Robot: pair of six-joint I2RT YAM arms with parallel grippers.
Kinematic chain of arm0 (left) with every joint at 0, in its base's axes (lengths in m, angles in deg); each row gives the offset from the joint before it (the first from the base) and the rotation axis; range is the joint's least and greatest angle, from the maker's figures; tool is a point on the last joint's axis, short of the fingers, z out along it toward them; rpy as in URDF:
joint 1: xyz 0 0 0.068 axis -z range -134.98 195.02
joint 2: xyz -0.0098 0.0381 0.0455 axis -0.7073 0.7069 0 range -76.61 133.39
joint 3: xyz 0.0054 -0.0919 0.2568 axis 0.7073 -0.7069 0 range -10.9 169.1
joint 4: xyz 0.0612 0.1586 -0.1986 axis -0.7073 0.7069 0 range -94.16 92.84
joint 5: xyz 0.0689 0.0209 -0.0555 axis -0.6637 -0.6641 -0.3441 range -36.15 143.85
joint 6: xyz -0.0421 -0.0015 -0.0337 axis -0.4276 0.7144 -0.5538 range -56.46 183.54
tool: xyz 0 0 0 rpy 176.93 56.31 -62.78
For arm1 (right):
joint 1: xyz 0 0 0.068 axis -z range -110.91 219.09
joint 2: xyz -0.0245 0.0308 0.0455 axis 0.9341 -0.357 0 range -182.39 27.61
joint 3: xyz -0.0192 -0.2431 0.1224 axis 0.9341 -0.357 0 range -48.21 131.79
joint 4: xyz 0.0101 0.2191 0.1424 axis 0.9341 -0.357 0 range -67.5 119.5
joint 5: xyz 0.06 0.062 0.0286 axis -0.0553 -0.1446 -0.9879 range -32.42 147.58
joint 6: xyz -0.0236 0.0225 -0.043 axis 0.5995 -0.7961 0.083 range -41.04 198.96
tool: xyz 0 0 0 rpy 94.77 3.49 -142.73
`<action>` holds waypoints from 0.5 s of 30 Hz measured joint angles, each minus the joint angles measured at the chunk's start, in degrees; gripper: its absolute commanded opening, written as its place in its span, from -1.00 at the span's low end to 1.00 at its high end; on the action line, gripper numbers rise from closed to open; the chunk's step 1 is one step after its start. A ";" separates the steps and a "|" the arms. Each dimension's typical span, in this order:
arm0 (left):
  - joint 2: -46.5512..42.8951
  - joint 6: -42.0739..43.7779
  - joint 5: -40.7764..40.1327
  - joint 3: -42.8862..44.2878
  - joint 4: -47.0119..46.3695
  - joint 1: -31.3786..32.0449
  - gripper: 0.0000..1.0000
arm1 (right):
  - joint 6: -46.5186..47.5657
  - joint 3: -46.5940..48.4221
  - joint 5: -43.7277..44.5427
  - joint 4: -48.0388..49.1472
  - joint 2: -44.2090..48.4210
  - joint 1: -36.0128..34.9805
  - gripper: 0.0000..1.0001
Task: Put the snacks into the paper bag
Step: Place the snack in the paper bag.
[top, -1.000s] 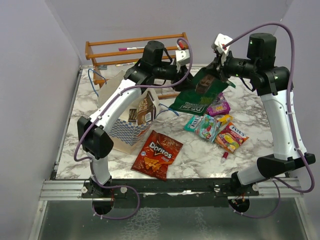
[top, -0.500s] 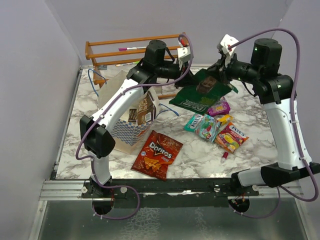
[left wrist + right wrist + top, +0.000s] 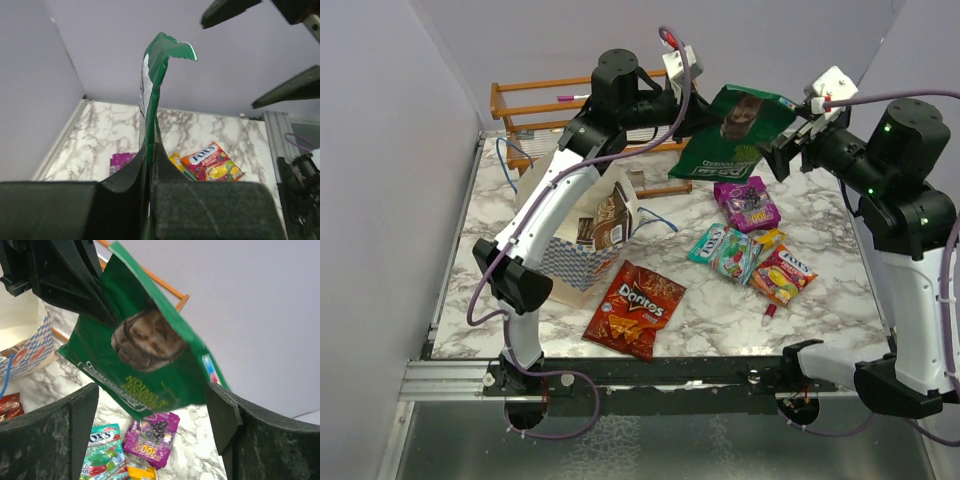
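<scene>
My left fingers are clenched on an edge of the green chip bag. The left wrist view shows that pinch, edge-on. The right wrist view shows my right fingers spread wide, with the chip bag in front of them and not gripped. The top view alone shows it held in the air between my 2 arms, up and right of the paper bag. A brown packet sits inside the paper bag. The Doritos, a magenta pack and a teal pack lie on the bench.
</scene>
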 measured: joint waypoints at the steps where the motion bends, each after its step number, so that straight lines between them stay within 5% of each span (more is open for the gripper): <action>1: -0.02 0.04 -1.18 0.57 0.02 0.00 -1.00 | 0.00 0.00 0.50 0.11 0.55 0.07 0.80; 15: -12.11 10.58 -22.18 -2.32 9.18 -0.04 -1.00 | -0.02 -1.86 1.86 1.07 7.34 2.10 0.82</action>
